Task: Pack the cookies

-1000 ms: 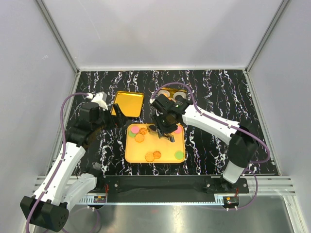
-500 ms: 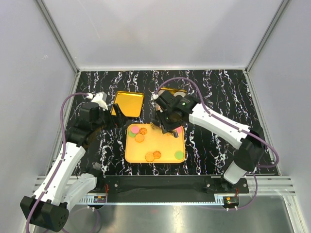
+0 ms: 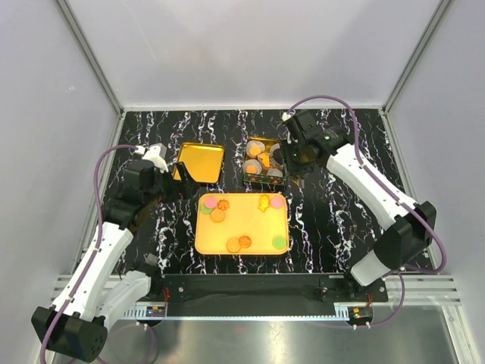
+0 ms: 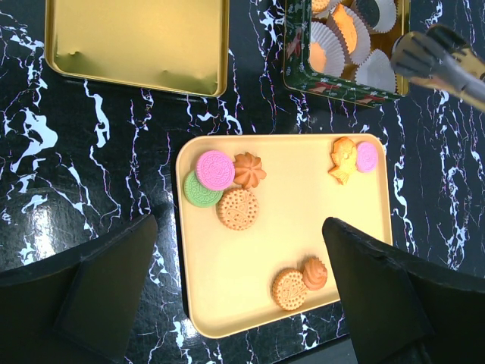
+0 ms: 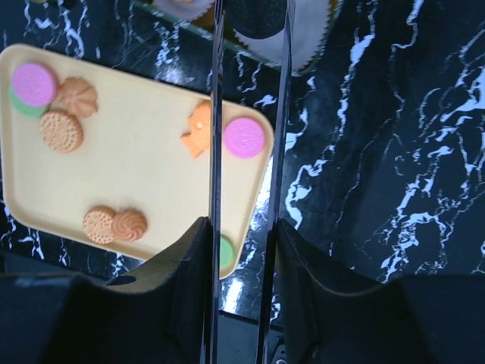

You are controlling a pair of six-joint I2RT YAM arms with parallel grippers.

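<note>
Several cookies lie on the yellow tray (image 3: 242,227): a pink (image 4: 215,169), green (image 4: 200,189) and orange group at its left, an orange figure (image 4: 342,159) and a small pink one (image 4: 367,156) at the back right, two orange ones (image 4: 289,288) in front, and a green one (image 3: 279,242). My left gripper (image 4: 239,224) is open and empty, high above the tray's left side (image 3: 176,180). My right gripper (image 5: 242,224) is shut on metal tongs (image 5: 216,114) at the tin's right edge (image 3: 294,155). A dark cookie (image 5: 258,14) shows between the tong tips over a paper cup; I cannot tell if it is gripped.
A green tin (image 4: 341,87) (image 3: 261,180) with white paper cups, some holding cookies, stands behind the tray. A gold lid (image 4: 136,38) lies upside down to its left (image 3: 203,161). The tabletop is black marble, with grey walls on three sides.
My right arm has swung with the tongs from over the tray's back right corner to the tin, uncovering the orange figure and pink cookie. The left arm has not moved.
</note>
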